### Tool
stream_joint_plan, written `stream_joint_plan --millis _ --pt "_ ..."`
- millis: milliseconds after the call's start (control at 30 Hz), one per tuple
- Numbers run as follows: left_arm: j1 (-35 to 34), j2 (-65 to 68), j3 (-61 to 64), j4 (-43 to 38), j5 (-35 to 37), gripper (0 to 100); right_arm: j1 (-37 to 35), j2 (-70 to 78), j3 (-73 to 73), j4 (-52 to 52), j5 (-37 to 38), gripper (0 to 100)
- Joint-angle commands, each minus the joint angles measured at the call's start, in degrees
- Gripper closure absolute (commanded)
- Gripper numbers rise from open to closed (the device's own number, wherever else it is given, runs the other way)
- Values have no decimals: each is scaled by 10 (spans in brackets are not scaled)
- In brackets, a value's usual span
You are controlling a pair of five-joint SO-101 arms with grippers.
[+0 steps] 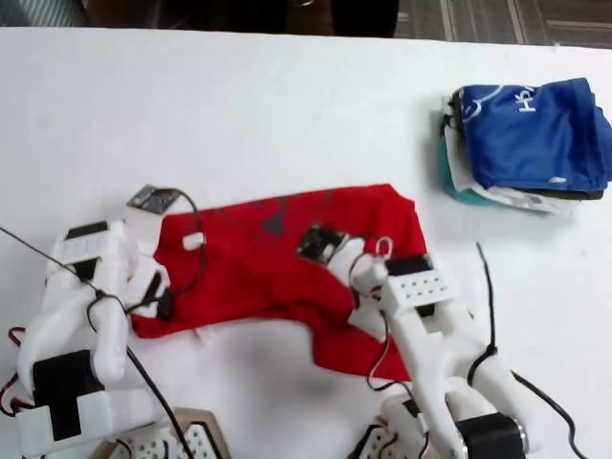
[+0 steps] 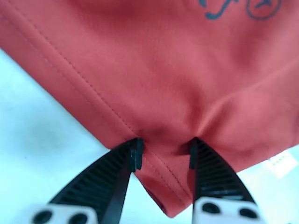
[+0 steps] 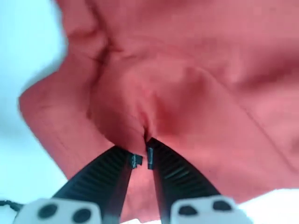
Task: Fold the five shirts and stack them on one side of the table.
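A red shirt (image 1: 277,263) lies partly folded in the middle of the white table (image 1: 287,105). At its left edge, my left gripper (image 1: 161,292) is partly open over the hem (image 2: 163,182), with red cloth (image 2: 154,70) between the fingertips. Near the shirt's right side, my right gripper (image 1: 330,251) is shut on a pinched ridge of the red shirt (image 3: 187,84), its fingertips (image 3: 135,161) almost touching. A stack of folded shirts (image 1: 526,143) with a blue one on top lies at the far right.
Both arm bases stand at the table's near edge, with cables (image 1: 488,287) trailing over the surface by the right arm. Bare table stretches along the far side and the far left. A dark floor lies beyond the far edge.
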Motion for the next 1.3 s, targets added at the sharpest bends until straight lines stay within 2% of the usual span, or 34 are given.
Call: stream_joint_plan --millis 0,333,533,667,867,1033,1133,1267 --pt "5 0 0 -39 7 812 19 1 -62 39 -1 979" --pt "5 0 -1 -39 7 812 14 -7 -134 155 0 979" --pt "5 0 -2 -39 7 812 14 -88 -112 215 28 979" --pt "5 0 -3 -39 7 812 14 -132 -43 206 43 979" --pt "5 0 -3 -39 7 812 14 -148 67 116 45 979" --pt "5 0 -3 -39 7 812 14 -150 84 91 43 974" --pt "5 0 -3 -39 7 812 14 -153 77 107 43 926" --pt "5 0 -2 -39 7 812 15 -153 21 198 43 806"
